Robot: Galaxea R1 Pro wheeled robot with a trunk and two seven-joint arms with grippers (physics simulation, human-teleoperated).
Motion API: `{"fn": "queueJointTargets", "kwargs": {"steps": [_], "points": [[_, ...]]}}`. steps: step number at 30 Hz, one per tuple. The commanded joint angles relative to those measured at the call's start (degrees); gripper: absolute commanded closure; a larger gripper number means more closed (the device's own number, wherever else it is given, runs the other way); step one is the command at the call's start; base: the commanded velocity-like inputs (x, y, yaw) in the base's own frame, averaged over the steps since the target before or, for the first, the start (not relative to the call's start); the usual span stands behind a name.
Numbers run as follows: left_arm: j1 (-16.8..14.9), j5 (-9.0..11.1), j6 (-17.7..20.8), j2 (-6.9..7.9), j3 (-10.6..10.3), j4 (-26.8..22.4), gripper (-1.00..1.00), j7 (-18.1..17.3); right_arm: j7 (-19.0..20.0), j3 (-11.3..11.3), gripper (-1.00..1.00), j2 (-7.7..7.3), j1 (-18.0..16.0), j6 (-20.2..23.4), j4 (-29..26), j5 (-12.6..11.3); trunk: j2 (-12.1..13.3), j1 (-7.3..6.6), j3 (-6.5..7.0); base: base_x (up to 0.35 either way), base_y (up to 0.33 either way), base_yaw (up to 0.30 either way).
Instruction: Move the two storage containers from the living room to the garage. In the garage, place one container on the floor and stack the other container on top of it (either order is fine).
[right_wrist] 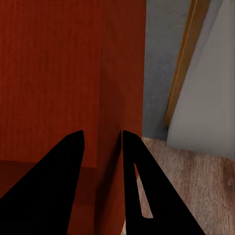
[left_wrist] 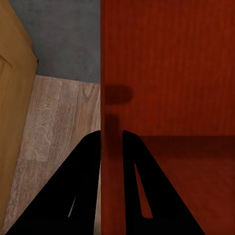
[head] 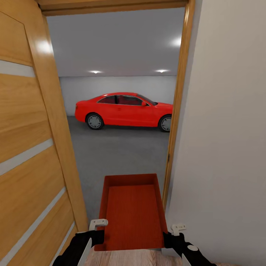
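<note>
Garage [head: 118, 55] framed at twelve o'clock through an open doorway, with dark grey concrete floor [head: 118, 155] running back to a pale rear wall. Flanked at nine o'clock by a honey-coloured panel door [head: 29, 147], swung open, and at three o'clock by a plain white wall [head: 229, 129] just past the door frame [head: 178, 111]. Parked broadside across the far end at twelve o'clock: a red car [head: 123, 110], well apart from the threshold.

Held low at six o'clock: one rust-red storage container [head: 133, 210], open top upward, far end over the concrete and near end over a strip of light wood planks [head: 125, 258]. Judged therefore to be right at the threshold, not yet set down or stacked. Pointed lengthwise into the opening, probably to slip between door and frame.

Gripped from both long sides. Left end effector [left_wrist: 111, 137] clamped on the left wall, one finger inside and one outside. Right end effector [right_wrist: 102, 137] clamped likewise on the right wall. Two-sided hold likely chosen to keep the box level and centred while rolling through.
</note>
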Motion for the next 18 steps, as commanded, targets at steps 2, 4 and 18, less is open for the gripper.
{"fn": "queueJointTargets", "kwargs": {"steps": [2,4,18], "points": [[-0.1,0.0,0.3,0.58,0.4,-2.5,1.00,-0.2,3.2,0.6,1.00,-0.11,0.0,-0.2,0.2,-0.4,-0.1,0.02,-0.12,0.000,0.004,0.000],[-0.1,0.0,0.3,0.58,0.4,-2.5,1.00,-0.2,3.2,0.6,1.00,-0.11,0.0,-0.2,0.2,-0.4,-0.1,0.02,-0.12,0.000,0.078,0.000],[-0.1,0.0,0.3,0.58,0.5,-2.5,1.00,-0.2,3.2,0.6,1.00,-0.11,0.0,-0.2,0.2,-0.4,-0.1,0.02,-0.12,0.000,0.185,0.000]]}}
